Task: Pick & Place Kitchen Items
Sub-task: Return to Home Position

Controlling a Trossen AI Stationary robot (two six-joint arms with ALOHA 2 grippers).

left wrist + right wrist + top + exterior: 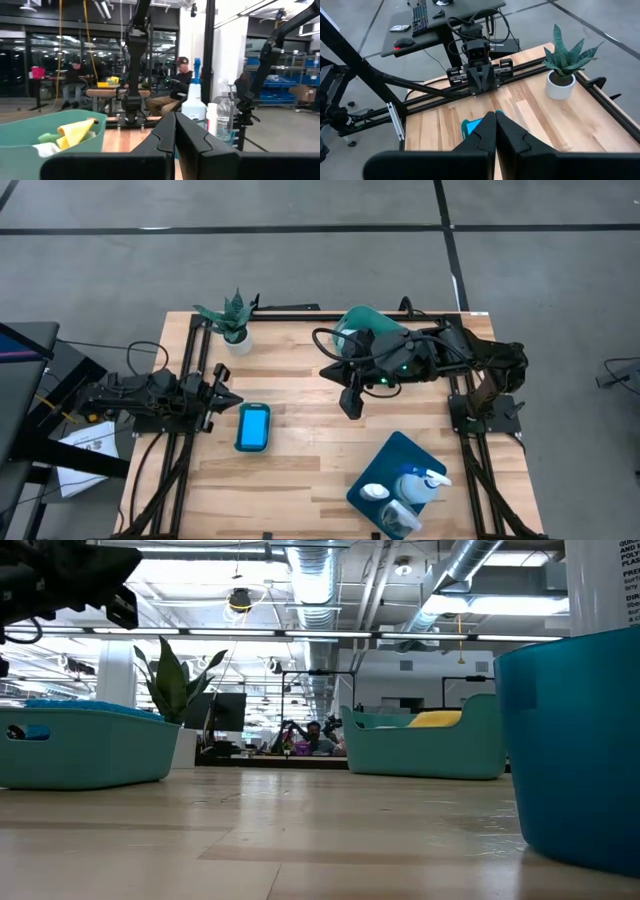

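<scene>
The blue sponge (254, 426) lies in the small teal bin (90, 752), left of the middle of the surface (290, 390). The yellow cloth (75, 131), green cloth (47, 136) and white cloth (46, 148) are heaped in the teal tub (20, 137) at the far edge. The blue bin (392, 452) at the near right corner holds the pale-blue spray bottle (418, 483), the small white bottle (374, 493) and the clear plastic bottle (400, 518). The clear bottle lies just inside the high view's edge.

From above, my right forearm covers most of the tub. In the low view only the yellow cloth shows over its rim.

My right end effector (351, 408) hangs empty above the middle of the surface, between tub and blue bin, fingers pressed together. My left arm is folded low at the left edge. My left end effector (225, 398), likewise pressed together and empty, points inward just beside the small bin.
</scene>
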